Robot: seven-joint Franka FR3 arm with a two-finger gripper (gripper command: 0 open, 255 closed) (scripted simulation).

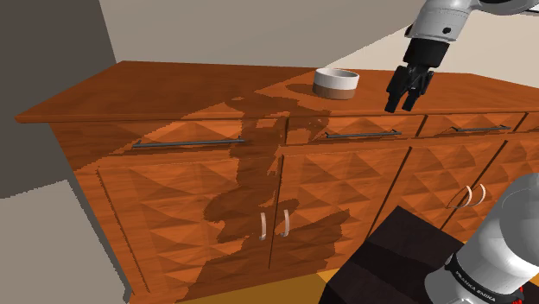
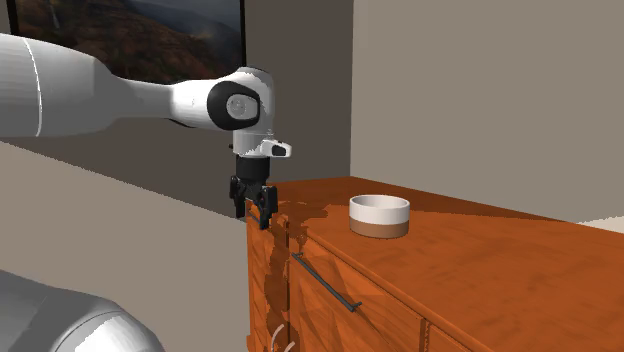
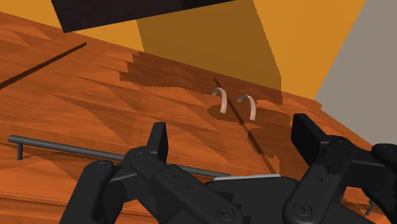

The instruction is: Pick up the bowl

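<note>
The gripper (image 3: 232,133) hangs with its fingers spread wide, holding and touching nothing. It is at the front edge of the wooden cabinet (image 1: 207,95), above a drawer's bar handle (image 3: 95,153). The bowl (image 1: 336,83), white with a brown base band, stands upright on the cabinet top, near the gripper but apart from it. The white lettering on the arm's base (image 1: 497,250) reads "FRANKA EMIKA".

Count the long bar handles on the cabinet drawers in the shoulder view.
3. Left handle at that view's left; middle handle under the bowl; right handle further right, past the end effector. More may be hidden beyond the right edge.
</note>
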